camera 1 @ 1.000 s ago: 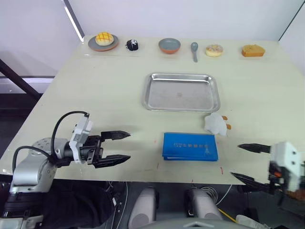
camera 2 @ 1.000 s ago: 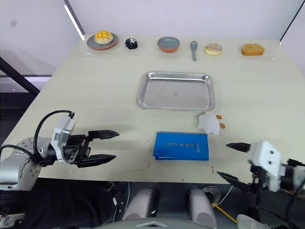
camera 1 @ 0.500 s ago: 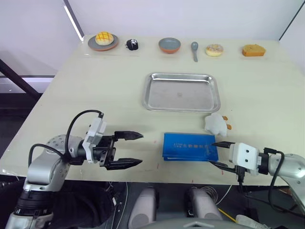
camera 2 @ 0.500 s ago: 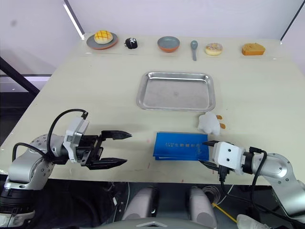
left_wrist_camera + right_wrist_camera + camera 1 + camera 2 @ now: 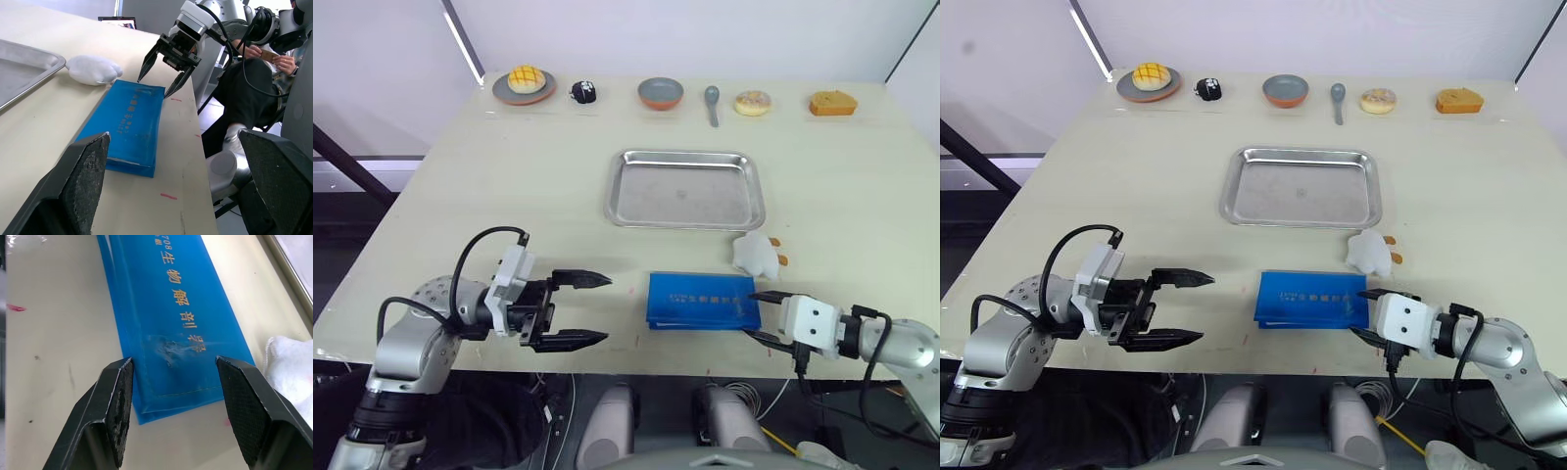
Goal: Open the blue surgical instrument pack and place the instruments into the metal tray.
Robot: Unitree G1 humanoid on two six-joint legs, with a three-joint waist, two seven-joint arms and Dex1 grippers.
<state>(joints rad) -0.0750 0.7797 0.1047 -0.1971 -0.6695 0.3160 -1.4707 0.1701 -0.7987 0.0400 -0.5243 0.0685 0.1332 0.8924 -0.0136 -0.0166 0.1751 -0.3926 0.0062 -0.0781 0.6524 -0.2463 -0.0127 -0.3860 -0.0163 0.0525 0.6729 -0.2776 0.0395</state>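
Observation:
The blue surgical instrument pack lies flat and folded shut near the table's front edge, printed side up. The instruments are hidden. The metal tray sits beyond it with nothing in it. My right gripper is open at the pack's right end. In the right wrist view its two fingertips stand on either side of that short end, low over the table. My left gripper is open, hovering left of the pack with a gap between them and pointing at it.
A plump white stuffed toy lies between tray and pack at the right. Along the far edge stand a plate with a bun, a bowl, a grey spoon, a donut and a cake. A person sits beyond the table's right side.
Over the last second my right gripper swung in from the front right to the pack's right end. The left gripper edged right toward the pack. Both stayed open.

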